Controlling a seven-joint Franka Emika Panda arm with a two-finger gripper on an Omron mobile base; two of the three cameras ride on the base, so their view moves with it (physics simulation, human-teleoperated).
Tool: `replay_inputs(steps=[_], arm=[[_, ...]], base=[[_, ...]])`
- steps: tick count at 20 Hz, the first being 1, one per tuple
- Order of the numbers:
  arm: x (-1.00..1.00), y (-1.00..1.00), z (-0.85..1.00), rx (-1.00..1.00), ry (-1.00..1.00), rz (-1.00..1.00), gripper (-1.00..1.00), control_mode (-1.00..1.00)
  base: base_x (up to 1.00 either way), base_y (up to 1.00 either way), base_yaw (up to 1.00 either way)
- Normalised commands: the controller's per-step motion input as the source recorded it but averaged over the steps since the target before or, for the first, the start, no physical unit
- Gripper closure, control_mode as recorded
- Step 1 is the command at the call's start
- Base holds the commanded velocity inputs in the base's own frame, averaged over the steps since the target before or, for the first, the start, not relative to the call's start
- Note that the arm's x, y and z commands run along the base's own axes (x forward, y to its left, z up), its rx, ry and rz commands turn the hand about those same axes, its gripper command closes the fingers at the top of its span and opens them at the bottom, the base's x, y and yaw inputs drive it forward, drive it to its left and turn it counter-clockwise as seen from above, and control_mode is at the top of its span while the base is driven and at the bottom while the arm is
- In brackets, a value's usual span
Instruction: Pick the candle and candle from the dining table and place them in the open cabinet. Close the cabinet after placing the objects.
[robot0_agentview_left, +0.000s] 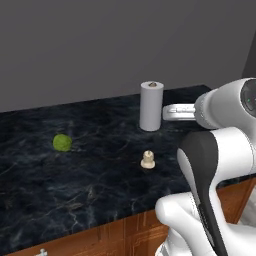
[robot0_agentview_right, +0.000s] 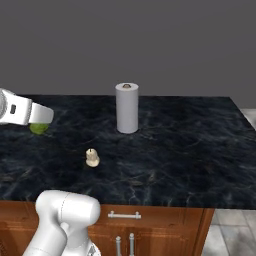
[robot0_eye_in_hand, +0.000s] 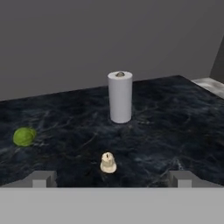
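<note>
Candle (robot0_eye_in_hand: 108, 162) on dining table (robot0_eye_in_hand: 175, 127); roll (robot0_eye_in_hand: 120, 97) behind; ball (robot0_eye_in_hand: 24, 136) left.

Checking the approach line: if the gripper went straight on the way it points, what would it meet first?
Probably the white roll; the squat cream candle, centred between the open fingertips, stands below that line. Depth is uncertain.

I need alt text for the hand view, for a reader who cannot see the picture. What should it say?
A small cream-white candle stands on the black marble dining table, just ahead of the open gripper. Behind it stands a white cylindrical roll, upright; a green ball lies to the left. A plain grey wall closes the background.
</note>
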Motion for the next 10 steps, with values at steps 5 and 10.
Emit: replay_inputs(steps=[5, 10], arm=[[-0.33, 0.0, -0.55, 0.04, 0.07, 0.0, -1.0, -1.0], [-0.15, 0.0, -0.58, 0.09, 0.13, -0.01, -1.0, -1.0]], base=[[0.0, 0.0, 0.0], [0.0, 0.0, 0.0]])
